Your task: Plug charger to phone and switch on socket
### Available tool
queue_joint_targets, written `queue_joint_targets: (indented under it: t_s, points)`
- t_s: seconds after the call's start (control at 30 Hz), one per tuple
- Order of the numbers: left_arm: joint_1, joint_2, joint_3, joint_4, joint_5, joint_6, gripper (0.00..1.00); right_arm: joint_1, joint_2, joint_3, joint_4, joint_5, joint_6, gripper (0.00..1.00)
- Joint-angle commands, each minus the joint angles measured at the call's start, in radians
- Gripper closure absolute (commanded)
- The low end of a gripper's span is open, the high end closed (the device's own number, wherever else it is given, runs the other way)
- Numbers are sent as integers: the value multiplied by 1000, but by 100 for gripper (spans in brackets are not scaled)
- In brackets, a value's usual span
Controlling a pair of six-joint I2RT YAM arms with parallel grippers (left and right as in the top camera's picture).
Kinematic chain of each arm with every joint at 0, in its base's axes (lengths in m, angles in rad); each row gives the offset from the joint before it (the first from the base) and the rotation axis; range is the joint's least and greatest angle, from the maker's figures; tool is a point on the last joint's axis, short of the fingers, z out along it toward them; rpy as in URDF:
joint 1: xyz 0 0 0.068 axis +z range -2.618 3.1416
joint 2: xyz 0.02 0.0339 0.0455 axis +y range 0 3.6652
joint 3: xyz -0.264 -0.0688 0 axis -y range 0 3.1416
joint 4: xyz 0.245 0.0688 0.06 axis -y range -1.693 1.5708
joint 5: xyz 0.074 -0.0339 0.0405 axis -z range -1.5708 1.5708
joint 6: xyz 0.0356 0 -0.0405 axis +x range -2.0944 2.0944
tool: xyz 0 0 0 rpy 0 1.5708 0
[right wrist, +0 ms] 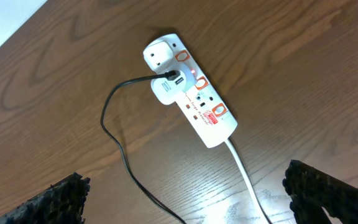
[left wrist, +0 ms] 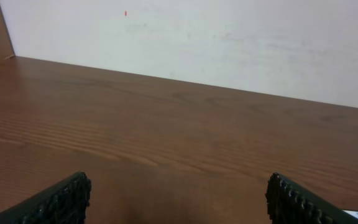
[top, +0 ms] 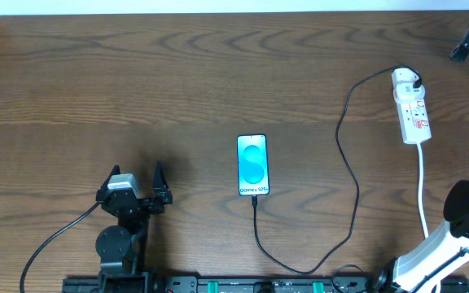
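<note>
The phone (top: 252, 166) lies flat mid-table, screen up, its long axis running from the robot to the far edge. "Galaxy" reads at its near end; the rest is too small to read. The charger (top: 352, 179) meets that near short edge, loops right and runs up to the socket (right wrist: 191, 93), with its white plug seated near the socket's far end. The socket lies far right, near the table (top: 137, 81) corner, almost parallel to the phone; it has red markings, print unreadable, and its cord (top: 422, 187) trails toward the robot. Bare wood surrounds the phone. The left gripper (left wrist: 179, 186) and right gripper (right wrist: 185, 177) both stand spread wide, holding nothing
</note>
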Motion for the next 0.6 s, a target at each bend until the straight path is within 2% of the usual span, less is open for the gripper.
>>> queue_joint_targets:
  t_s: [0.0,0.57]
  points:
    - [5,-5,-10,-45,-2,18,10,10,-1,8,-3,8,11,1]
    - [5,-5,-10,-45,-2,18,10,10,1,3,-10,29,11,1]
